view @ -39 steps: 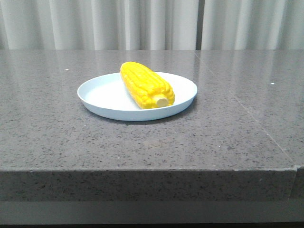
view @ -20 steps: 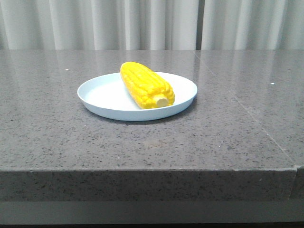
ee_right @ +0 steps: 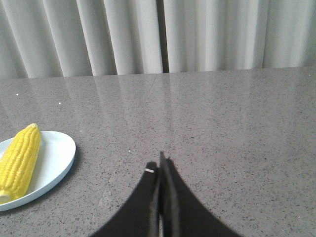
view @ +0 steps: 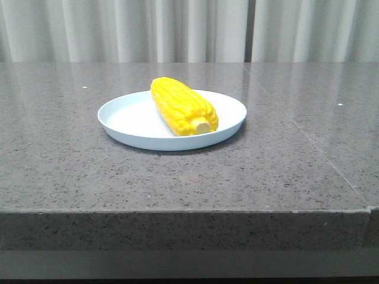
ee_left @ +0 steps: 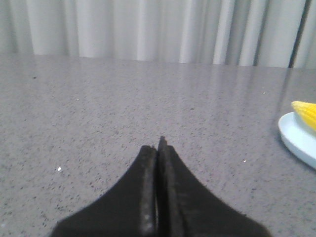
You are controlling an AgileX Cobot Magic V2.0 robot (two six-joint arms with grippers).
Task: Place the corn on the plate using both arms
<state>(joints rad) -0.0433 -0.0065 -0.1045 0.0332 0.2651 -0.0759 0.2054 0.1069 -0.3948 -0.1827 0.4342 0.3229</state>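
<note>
The yellow corn (view: 182, 107) lies on the pale blue-white plate (view: 127, 121) in the middle of the grey table, its pale stub end toward the front. No arm shows in the front view. In the left wrist view my left gripper (ee_left: 158, 145) is shut and empty over bare table, with the plate (ee_left: 295, 140) and the corn's tip (ee_left: 306, 112) well off to its side. In the right wrist view my right gripper (ee_right: 161, 165) is shut and empty, with the plate (ee_right: 57, 160) and the corn (ee_right: 19, 159) off to its other side.
The grey speckled stone table (view: 284, 171) has a seam running toward its front right corner and a front edge close to the camera. Pale curtains (view: 189, 29) hang behind the table.
</note>
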